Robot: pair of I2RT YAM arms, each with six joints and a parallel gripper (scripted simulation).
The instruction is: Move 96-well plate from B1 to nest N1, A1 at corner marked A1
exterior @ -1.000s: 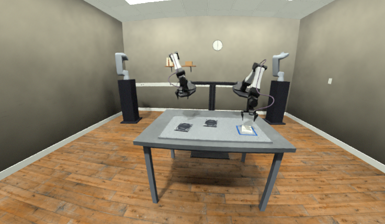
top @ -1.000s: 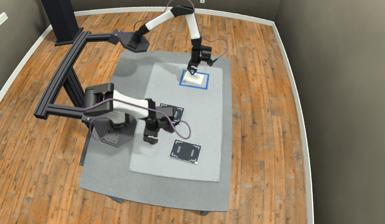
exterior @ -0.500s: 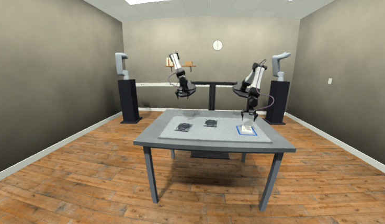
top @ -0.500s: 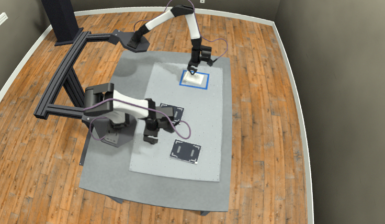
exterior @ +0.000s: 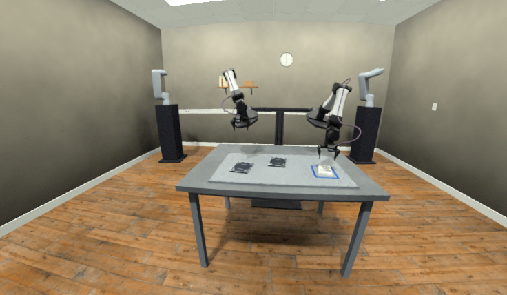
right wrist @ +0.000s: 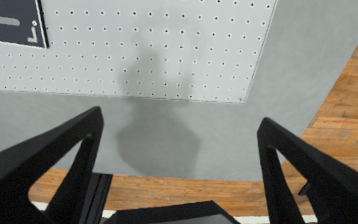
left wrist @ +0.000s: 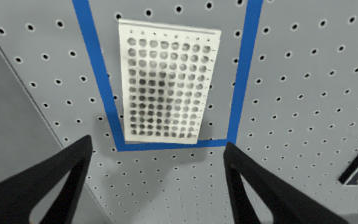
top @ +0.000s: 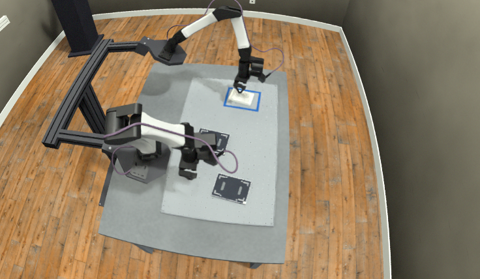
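Now the left gripper (top: pixel 239 89) (exterior: pixel 327 157) (left wrist: pixel 160 145) is hovering spread and empty, nearer than the right gripper (top: pixel 188 176) (exterior: pixel 240 128) (right wrist: pixel 181 119), also parted and empty. In the left wrist view, the 96-well plate (top: pixel 242 98) (exterior: pixel 324 169) (left wrist: pixel 165 90) is lying upper centre inside the blue outline (top: pixel 259 101) (exterior: pixel 326 178) (left wrist: pixel 97 60), its long axis running up the frame, across the finger spread. Lower centre from above, one dark nest (top: pixel 231 188) (exterior: pixel 242 167) is holding no plate.

96-well plate (top: pixel 241 97) (exterior: pixel 324 169) (left wrist: pixel 165 85), below left gripper (top: pixel 239 86) (exterior: pixel 328 153) (left wrist: pixel 158 146): off-white, grid of grey round wells.
Outline (top: pixel 259 101) (exterior: pixel 326 178) (left wrist: pixel 242 75) below left gripper: blue.
Board (top: pixel 248 145) (exterior: pixel 284 176) (left wrist: pixel 300 100) (right wrist: pixel 205 65) under it: pale grey, dark-dotted.
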